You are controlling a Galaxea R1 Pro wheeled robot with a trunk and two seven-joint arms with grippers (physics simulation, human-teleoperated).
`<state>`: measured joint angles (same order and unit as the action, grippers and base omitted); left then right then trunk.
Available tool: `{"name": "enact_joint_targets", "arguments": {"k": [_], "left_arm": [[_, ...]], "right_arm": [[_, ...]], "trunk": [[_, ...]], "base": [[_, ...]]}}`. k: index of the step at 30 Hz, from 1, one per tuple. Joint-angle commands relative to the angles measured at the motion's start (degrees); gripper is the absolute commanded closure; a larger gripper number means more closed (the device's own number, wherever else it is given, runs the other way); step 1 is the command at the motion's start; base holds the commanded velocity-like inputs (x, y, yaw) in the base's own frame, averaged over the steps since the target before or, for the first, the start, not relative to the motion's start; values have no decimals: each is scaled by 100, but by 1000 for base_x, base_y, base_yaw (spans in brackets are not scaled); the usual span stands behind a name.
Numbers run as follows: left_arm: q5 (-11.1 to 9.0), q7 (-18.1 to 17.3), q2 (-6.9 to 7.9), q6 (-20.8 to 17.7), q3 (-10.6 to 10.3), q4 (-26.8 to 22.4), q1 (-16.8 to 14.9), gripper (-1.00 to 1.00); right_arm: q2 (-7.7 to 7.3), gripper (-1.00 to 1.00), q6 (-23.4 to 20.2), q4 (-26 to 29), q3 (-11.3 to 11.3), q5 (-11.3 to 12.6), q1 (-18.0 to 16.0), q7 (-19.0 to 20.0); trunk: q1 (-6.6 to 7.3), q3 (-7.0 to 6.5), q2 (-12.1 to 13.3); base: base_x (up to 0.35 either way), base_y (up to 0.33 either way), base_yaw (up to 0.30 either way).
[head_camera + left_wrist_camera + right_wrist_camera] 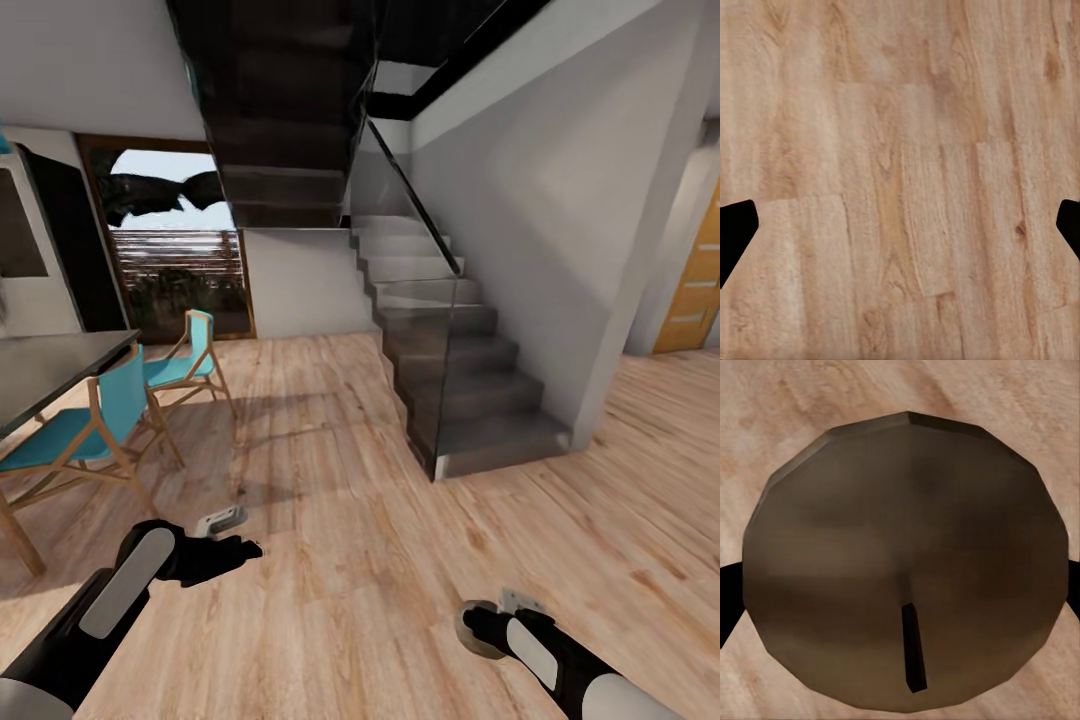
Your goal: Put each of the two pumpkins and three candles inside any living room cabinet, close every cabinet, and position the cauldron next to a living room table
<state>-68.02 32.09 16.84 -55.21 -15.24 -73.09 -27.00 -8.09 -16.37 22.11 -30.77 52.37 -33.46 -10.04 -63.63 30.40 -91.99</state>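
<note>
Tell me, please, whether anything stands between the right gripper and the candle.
Nothing visible does: the candle sits directly between the fingers of the right gripper, above the wooden floor.

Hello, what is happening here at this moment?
The robot is in an open room with a wooden floor, facing a staircase. Its right gripper holds a brown candle with a dark wick on top. Its left gripper is open and empty above the floor. A dark table with blue chairs stands to its left.
</note>
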Motion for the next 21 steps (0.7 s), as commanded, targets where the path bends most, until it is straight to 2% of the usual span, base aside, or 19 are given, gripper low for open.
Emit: {"name": "enact_joint_targets", "arguments": {"k": [1, 21], "left_arm": [[-57, 60, 4, 2, -14, -3, -7, -100], [-53, 52, 5, 2, -14, 3, -7, -100]], "right_arm": [[-9, 100, -16, 22, -44, 54, -3, -50], [-9, 100, 46, 22, -44, 54, -3, -47]], "trunk": [[0, 6, -4], [0, 6, -4]], "base": [[0, 0, 287], [0, 0, 287]]}}
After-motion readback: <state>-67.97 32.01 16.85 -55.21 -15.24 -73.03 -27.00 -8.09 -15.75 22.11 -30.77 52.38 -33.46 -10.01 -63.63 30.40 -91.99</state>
